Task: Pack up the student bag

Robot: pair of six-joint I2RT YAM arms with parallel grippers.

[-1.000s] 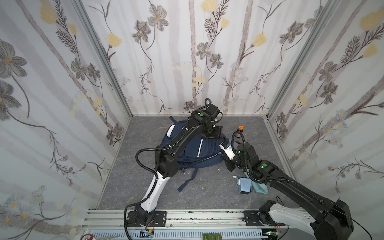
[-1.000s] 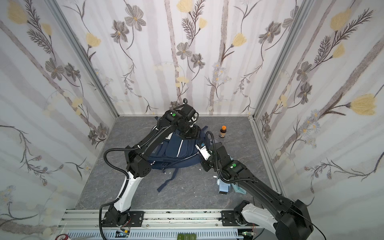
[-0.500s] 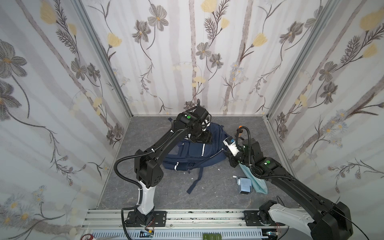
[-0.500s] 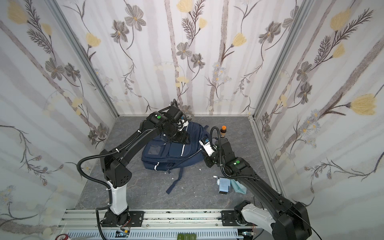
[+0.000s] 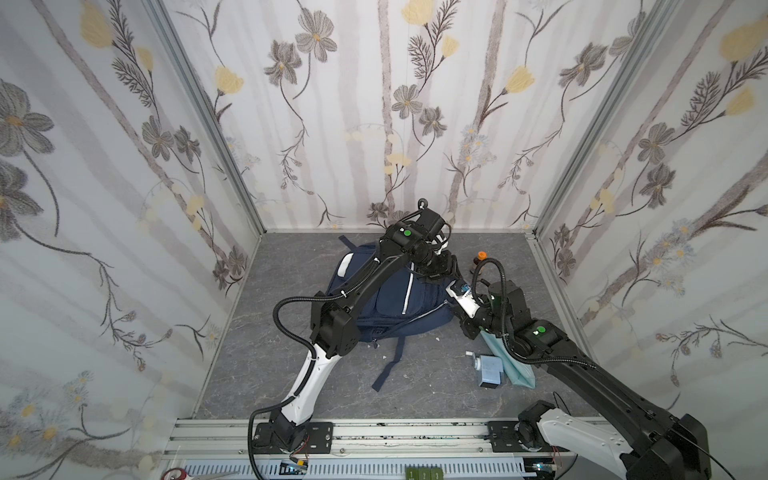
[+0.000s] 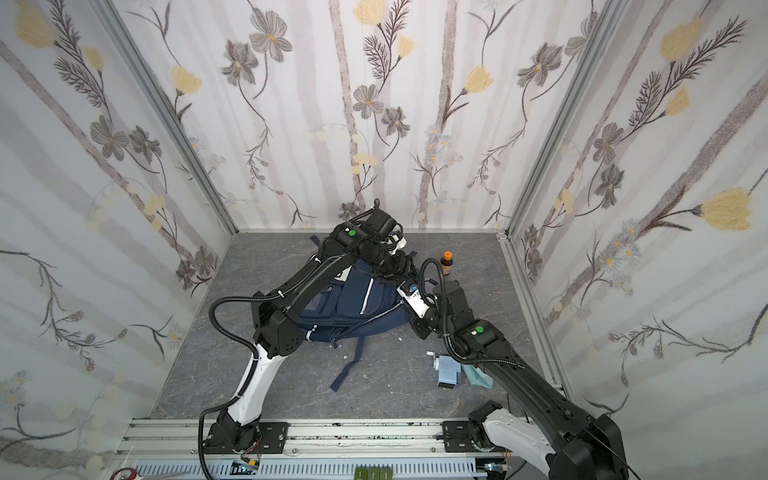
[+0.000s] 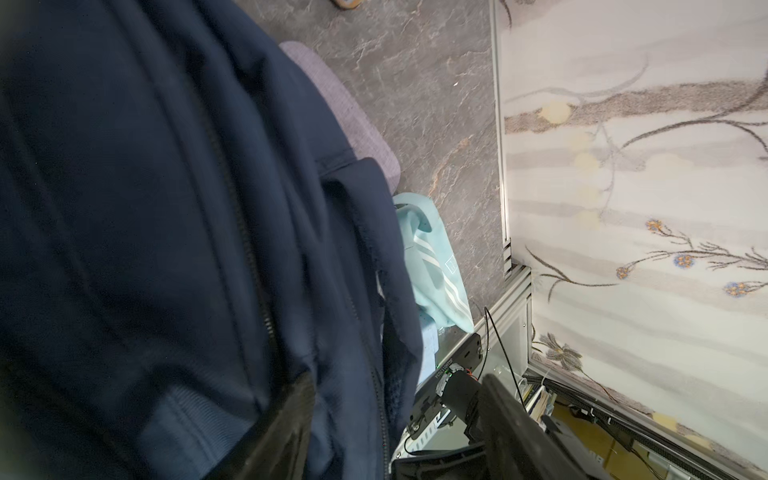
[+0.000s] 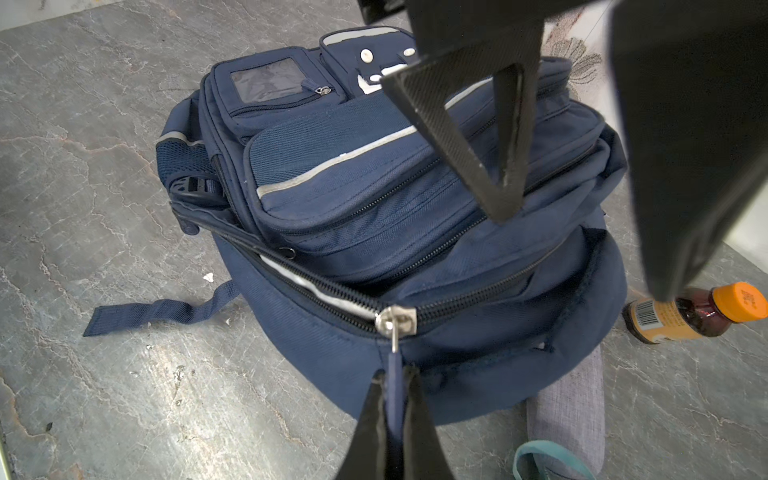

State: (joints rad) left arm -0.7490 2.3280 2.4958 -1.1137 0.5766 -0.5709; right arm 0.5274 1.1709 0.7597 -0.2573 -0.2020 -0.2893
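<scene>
Student bag (image 8: 353, 166): flat on grey counter (image 8: 104, 208), mid-rear of cell in both top views, front pockets up, one strap (image 5: 388, 365) trailing on counter.
Main zip: slider (image 8: 395, 322) partway. Teeth parted on one side w/ pale lining showing, meshed on side nearer bottle (image 8: 698, 316).
R pincer (image 8: 392, 374): clenched on navy pull tab (image 8: 393, 353), tab taut.
L pincer (image 8: 582, 249): fingers apart, over bag's top end. Can't tell if they touch cloth.
Outside bag: bottle, teal cloth (image 7: 432, 266), blue box (image 5: 490, 370), all on counter near bag's R side. Grey pouch (image 8: 569, 407) half hidden by bag.
Step (judged): opening main compartment; packing barely begun, since items sit outside.
Do it well: pull tab along zip line, not up or away, so slider doesn't bite lining. Low, steady pull, no jerks. L should pin or tension bag near zip's end so bag doesn't slide w/ the pull.
Risks: thin tab may slip from grip; dragged bag could knock bottle over.
</scene>
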